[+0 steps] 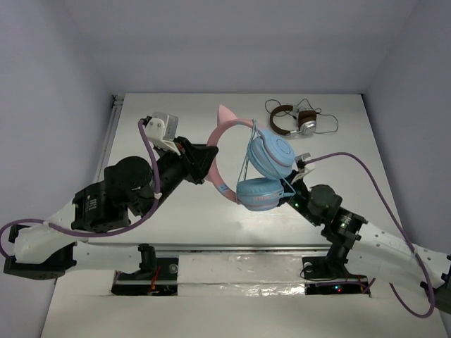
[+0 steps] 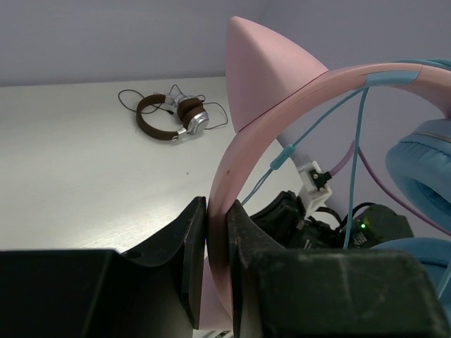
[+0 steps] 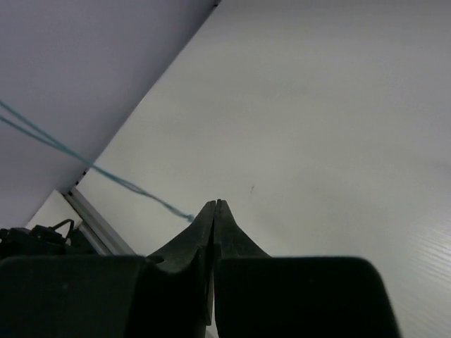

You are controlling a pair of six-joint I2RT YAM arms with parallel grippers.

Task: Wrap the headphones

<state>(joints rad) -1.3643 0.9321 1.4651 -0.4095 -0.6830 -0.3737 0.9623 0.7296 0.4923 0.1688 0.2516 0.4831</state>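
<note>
Top view: the headphones (image 1: 271, 156) hang clear of the table (image 1: 141, 232) between the arms. The left gripper (image 1: 210, 165) is on the pink headband (image 1: 216, 144) and the right gripper (image 1: 296, 182) sits just beside the lower ear cup (image 1: 259, 193). Count: two sets, with the brown-and-silver headphones (image 1: 292, 121) lying well apart.

Left wrist view: the fingers (image 2: 194, 260) pinch the headband, a hold judged fit as a fixed anchor.

Right wrist view: the fingers (image 3: 201, 239) are pressed together, apparently on the end of the one cable (image 3: 91, 167). Winding should use light tension, each turn laid beside the last.

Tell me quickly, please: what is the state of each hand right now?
Left hand: closed, holding the pink headband.
Right hand: closed, pinching the blue cable at its tips.
</note>
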